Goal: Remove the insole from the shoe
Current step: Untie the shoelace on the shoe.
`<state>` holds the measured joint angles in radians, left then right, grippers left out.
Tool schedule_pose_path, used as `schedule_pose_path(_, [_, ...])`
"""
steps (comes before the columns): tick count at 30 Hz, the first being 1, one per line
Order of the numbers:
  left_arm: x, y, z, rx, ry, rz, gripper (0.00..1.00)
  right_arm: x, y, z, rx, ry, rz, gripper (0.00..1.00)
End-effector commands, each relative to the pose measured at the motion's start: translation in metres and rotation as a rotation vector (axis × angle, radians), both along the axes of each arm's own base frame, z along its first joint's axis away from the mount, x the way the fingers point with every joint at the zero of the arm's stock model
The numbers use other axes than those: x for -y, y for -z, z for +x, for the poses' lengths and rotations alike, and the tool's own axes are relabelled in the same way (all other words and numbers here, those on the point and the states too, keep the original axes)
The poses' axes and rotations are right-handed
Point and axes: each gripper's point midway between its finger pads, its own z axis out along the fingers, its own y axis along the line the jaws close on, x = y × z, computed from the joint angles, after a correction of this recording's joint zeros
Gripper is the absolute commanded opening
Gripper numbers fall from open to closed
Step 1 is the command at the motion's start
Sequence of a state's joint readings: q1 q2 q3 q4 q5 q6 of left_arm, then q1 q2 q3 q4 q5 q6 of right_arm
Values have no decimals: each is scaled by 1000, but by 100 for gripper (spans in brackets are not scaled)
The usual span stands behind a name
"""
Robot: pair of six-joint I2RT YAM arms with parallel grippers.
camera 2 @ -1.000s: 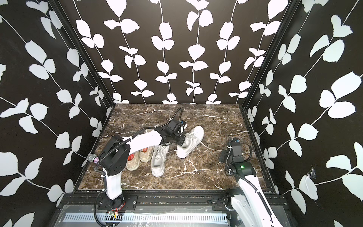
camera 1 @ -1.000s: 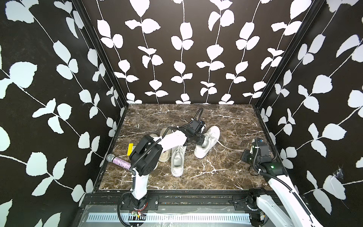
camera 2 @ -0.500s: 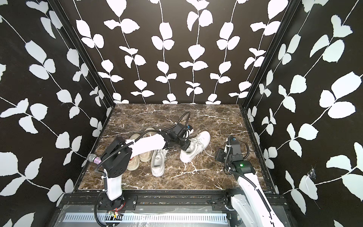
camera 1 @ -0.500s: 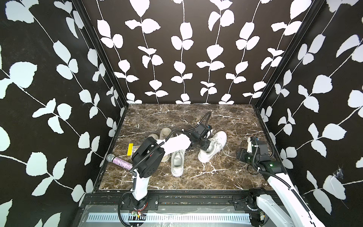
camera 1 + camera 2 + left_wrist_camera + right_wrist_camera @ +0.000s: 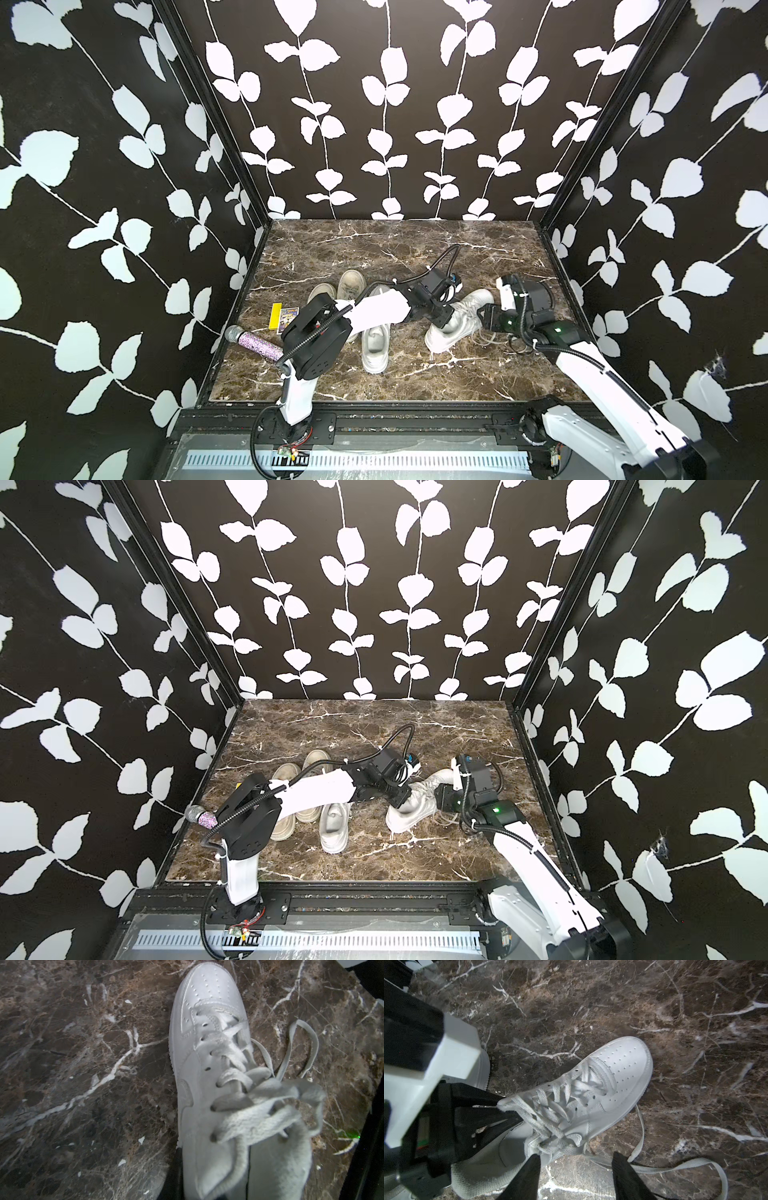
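While it lay on its sole on the marble tabletop (image 5: 374, 249), the white sneaker (image 5: 457, 330) had a gripper at each side. The left gripper (image 5: 442, 318) came in over the ankle opening. In the right wrist view its black fingers (image 5: 481, 1111) were pinched together on the top of the grey tongue (image 5: 477, 1167) and the uppermost lace crossing, so it gripped the white sneaker (image 5: 618, 1068) there. The right gripper (image 5: 575, 1159) sat beside the laced part of the sneaker, on the flank away from the left arm. Its two fingers stood well apart, with only marble and a loose lace (image 5: 641, 1142) between them. One fingertip was just beside the sneaker's flank, but whether it touched could not be told.

The insole could not be seen in any view, because the tongue and the grippers covered the sneaker's mouth. In the left wrist view the sneaker's perforated toe (image 5: 207, 987) pointed away from the camera.

A second white sneaker (image 5: 376, 345) lay near it on the left arm's side, not touching. Two beige shoes (image 5: 351, 282) lay beyond that one. A glittery microphone (image 5: 253, 343) and a yellow card (image 5: 275, 316) lay farther off on the same side.
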<state>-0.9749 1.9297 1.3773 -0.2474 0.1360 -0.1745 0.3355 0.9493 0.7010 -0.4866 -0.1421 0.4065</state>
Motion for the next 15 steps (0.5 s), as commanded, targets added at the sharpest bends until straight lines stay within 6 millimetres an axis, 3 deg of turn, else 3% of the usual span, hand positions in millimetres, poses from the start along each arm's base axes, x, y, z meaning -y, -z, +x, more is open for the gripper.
schedule_pose_path(1, [23,-71,3,111,51,-172,0,-9,-10,9,44,-34,-12,52])
schedule_pose_path(6, [26,-71,-1,114,70,-172,0,-16,-4,10,29,-58,-20,50])
schedule_pose_path(15, [30,-74,-8,114,106,-182,0,-13,13,12,-12,-42,-82,45])
